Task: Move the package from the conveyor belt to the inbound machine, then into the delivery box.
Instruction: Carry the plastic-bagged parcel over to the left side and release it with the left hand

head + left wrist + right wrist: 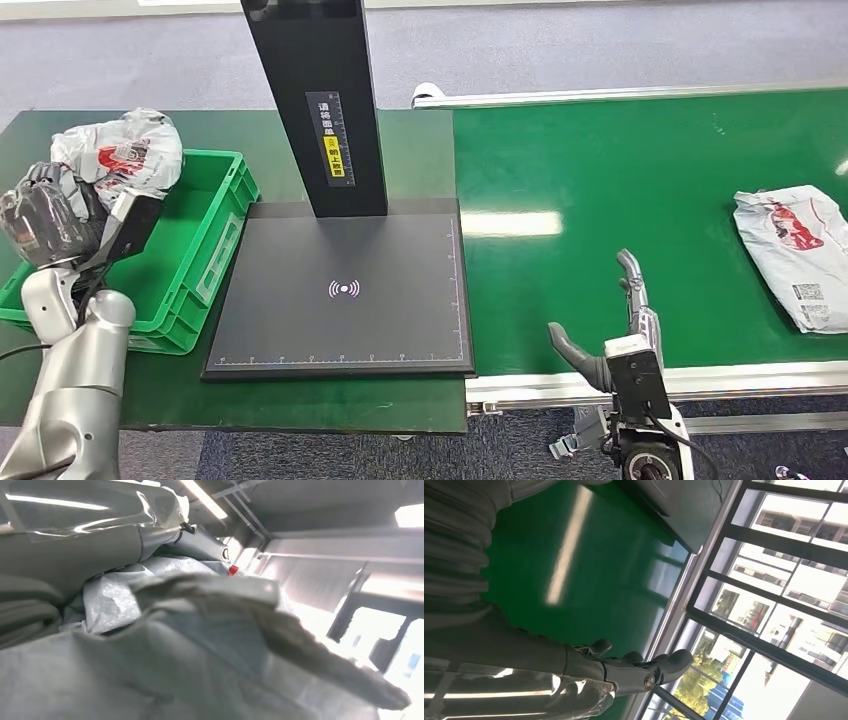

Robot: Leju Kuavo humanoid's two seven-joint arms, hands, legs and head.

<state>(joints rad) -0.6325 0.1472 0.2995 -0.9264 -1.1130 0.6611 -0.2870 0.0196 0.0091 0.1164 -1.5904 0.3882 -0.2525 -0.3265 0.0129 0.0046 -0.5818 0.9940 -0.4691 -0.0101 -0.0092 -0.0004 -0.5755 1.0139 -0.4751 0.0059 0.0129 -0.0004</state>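
At the frame's upper left, the left hand [45, 215] is gripping a package [125, 150] over the delivery box [205, 235] (the last step, I judge). Next it needs lowering and releasing, while the right hand [600, 320], lower right, is hanging open and holding nothing.

Left hand [45, 212] at 9 o'clock, raised, fingers closed on package [125, 150]. Right hand [605, 320] at 5 o'clock, fingers spread, empty.

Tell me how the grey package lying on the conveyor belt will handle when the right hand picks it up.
The package looks like a crumpled plastic mailer lying flat on the conveyor belt, so it will probably sag and fold rather than stay stiff. Its glossy film may be slippery. It seems thin, so likely light; the open right hand may need a pinch.
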